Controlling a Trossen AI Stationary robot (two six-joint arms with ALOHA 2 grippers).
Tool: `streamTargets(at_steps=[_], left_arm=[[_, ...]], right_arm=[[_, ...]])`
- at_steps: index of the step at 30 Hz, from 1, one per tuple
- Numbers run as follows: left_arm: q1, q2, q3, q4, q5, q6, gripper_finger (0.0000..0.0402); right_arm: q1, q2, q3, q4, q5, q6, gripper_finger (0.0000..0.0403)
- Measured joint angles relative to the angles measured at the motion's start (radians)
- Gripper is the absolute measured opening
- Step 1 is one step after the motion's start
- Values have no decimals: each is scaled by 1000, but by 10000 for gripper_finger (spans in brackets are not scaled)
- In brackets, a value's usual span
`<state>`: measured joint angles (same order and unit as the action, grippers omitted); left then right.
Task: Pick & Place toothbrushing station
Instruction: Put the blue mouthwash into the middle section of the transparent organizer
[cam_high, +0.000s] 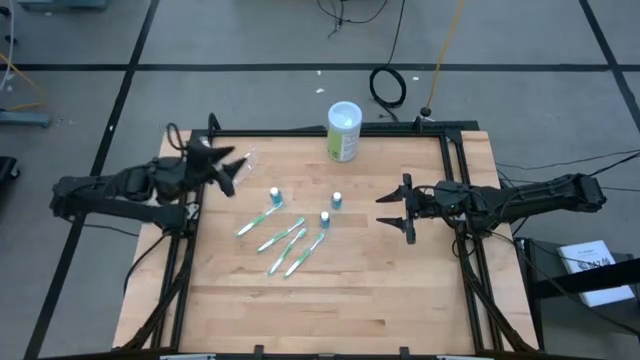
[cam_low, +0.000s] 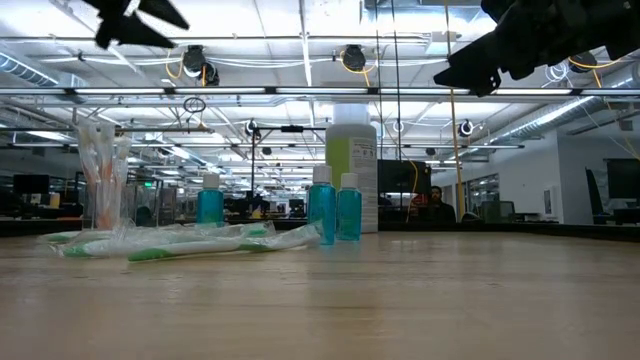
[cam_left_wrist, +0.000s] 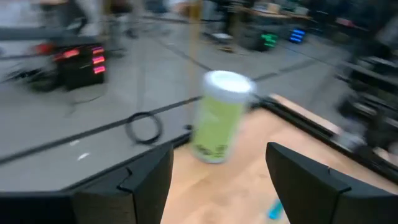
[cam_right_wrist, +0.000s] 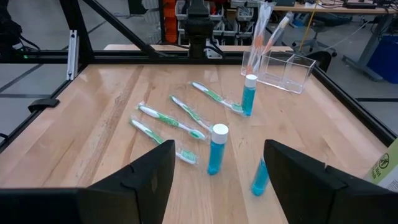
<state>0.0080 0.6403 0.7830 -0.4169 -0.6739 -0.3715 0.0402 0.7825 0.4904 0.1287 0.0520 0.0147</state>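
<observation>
Jaws apart and empty on both grippers, your left gripper hovers beside the clear holder; next, pick a toothbrush lying nearby while your right gripper waits farther off.

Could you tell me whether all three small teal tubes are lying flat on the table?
No, the three teal tubes stand upright among the toothbrushes lying on the table.

2 dark jointed arms, matte black casings, left gripper and right gripper with angular black fingers
</observation>
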Motion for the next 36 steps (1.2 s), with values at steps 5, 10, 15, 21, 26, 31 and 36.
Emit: streamTargets(at_steps=[5, 10, 15, 21, 26, 31, 36], left_arm=[[-95, 113, 0, 128, 12, 118, 262], [-122, 215, 0, 158, 12, 129, 262], [-121, 321, 0, 135, 24, 60, 262], [-121, 461, -2, 91, 126, 56, 262], [-113, 569, -2, 43, 134, 57, 262], [-66, 636, -2, 24, 135, 48, 262], [12, 650, -1, -45, 135, 26, 262]], right_arm=[[0, 22, 0, 3, 24, 0, 238], [0, 75, 0, 6, 56, -11, 238], [0, 109, 0, 38, 53, -29, 238], [0, 108, 0, 46, 53, -30, 238], [0, 108, 0, 47, 52, -30, 238], [0, 108, 0, 47, 52, -30, 238], [0, 108, 0, 47, 52, -30, 238]])
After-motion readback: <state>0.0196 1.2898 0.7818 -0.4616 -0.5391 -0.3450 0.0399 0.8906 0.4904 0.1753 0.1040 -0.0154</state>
